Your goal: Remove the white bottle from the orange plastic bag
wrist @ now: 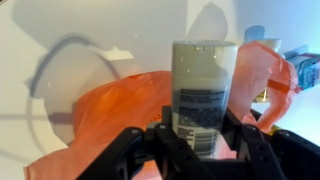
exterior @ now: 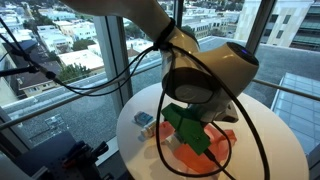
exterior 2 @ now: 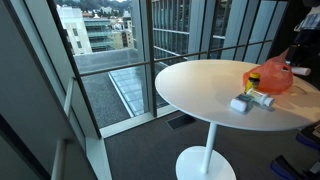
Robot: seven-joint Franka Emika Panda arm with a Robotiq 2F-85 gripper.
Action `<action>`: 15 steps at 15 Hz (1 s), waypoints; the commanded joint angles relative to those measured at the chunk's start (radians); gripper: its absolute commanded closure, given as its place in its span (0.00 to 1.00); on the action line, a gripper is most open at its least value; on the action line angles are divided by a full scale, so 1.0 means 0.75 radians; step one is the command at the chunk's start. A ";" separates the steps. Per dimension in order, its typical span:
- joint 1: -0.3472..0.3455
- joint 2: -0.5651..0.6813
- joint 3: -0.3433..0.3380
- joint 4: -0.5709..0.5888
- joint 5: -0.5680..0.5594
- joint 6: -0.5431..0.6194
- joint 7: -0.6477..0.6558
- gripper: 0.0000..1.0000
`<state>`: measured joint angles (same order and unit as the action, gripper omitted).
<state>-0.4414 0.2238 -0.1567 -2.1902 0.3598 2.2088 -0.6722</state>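
In the wrist view my gripper (wrist: 200, 138) is shut on the white bottle (wrist: 203, 70), a pale cylinder with a dark printed label, gripped near its lower end. The orange plastic bag (wrist: 110, 110) lies crumpled on the white table behind and around the bottle. I cannot tell whether the bottle's base is still inside the bag. In both exterior views the bag (exterior: 208, 152) (exterior 2: 272, 78) lies on the round table. In an exterior view the arm and a green part (exterior: 185, 128) hide most of the gripper and bottle.
The round white pedestal table (exterior 2: 200, 85) stands beside tall windows. A small white and blue object (exterior: 143, 120) and small white items (exterior 2: 250, 101) lie on the table next to the bag. Black cables (exterior: 150, 90) hang by the arm.
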 commanded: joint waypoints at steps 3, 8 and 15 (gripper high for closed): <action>0.050 -0.095 -0.050 -0.090 -0.075 0.001 -0.029 0.75; 0.089 -0.212 -0.083 -0.253 -0.181 0.111 -0.008 0.75; 0.116 -0.319 -0.139 -0.456 -0.307 0.314 0.043 0.75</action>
<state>-0.3744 0.0389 -0.2341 -2.4678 0.1715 2.3932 -0.6711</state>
